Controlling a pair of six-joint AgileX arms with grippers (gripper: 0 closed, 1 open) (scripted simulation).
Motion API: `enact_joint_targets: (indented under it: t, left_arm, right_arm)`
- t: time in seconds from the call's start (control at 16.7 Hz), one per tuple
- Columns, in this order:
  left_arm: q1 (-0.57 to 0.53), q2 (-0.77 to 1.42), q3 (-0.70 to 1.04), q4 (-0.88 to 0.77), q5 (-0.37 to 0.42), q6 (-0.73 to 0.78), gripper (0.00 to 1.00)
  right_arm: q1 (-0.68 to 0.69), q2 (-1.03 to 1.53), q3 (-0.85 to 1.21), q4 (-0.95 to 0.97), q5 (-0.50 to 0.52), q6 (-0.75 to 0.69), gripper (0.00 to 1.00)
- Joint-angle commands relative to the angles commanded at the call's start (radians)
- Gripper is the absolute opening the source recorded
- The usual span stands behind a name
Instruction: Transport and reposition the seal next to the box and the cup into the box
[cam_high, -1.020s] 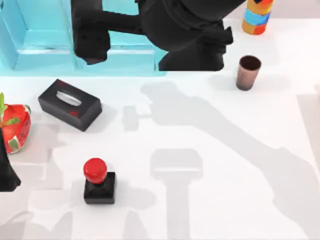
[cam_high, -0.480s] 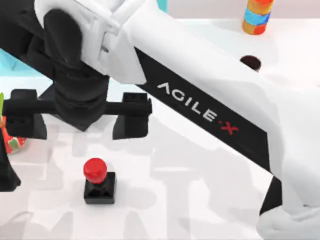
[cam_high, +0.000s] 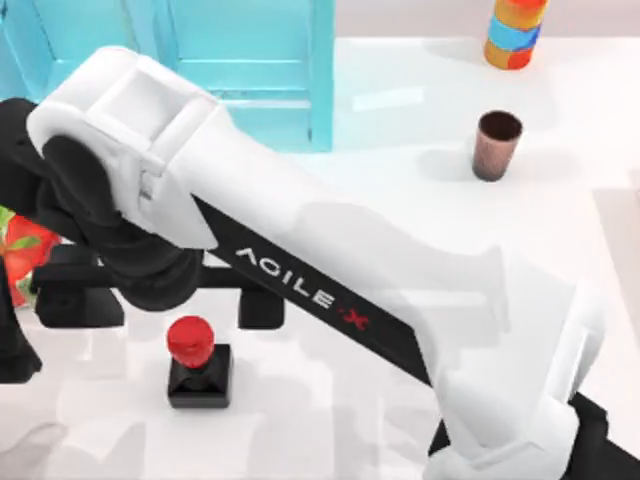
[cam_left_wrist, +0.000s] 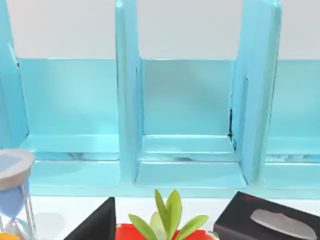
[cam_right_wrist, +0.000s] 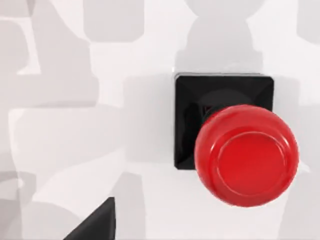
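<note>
Seal (cam_high: 198, 362) upright on the desk (cam_high: 420, 240) near its front left, red knob over black square base, nothing touching it. Right tool (cam_high: 165, 300) poised just behind and above the seal, spread wide, one finger (cam_high: 262, 305) to the right of the knob and the other (cam_high: 75, 300) well to the left, both clear of it. Seen from the right wrist, seal (cam_right_wrist: 235, 145) straight below, knob glossy, base flat on the desk (cam_right_wrist: 60, 150). Right arm (cam_high: 330, 290) stretched across from the front right corner. Left arm (cam_high: 12, 340) parked at the left edge, state of its tool impossible to tell. Strawberry-patterned thing (cam_high: 25, 245) just behind that arm. Cup (cam_high: 496, 145) upright at the back right, well apart from the seal, dark inside, holding nothing visible. Striped can (cam_high: 514, 32) behind the cup. Turquoise box (cam_high: 250, 70) at the back left; from the left wrist, its compartments (cam_left_wrist: 185, 100) bare, with a black tissue box (cam_left_wrist: 270, 222), a green leaf top (cam_left_wrist: 167, 215) and an hourglass (cam_left_wrist: 12, 190) in front.
</note>
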Motion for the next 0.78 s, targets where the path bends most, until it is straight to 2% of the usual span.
enact_joint_targets:
  t: [0.54,0.78]
  left_arm:
    - [0.000,0.000,0.000,0.000,0.000,0.000,1.00]
    - [0.000,0.000,0.000,0.000,0.000,0.000,1.00]
  right_arm:
    - [-0.001,0.033,0.030,-0.018,0.010,0.015,1.00]
    - [-0.003,0.134,0.146,-0.038,0.013,0.009,1.00]
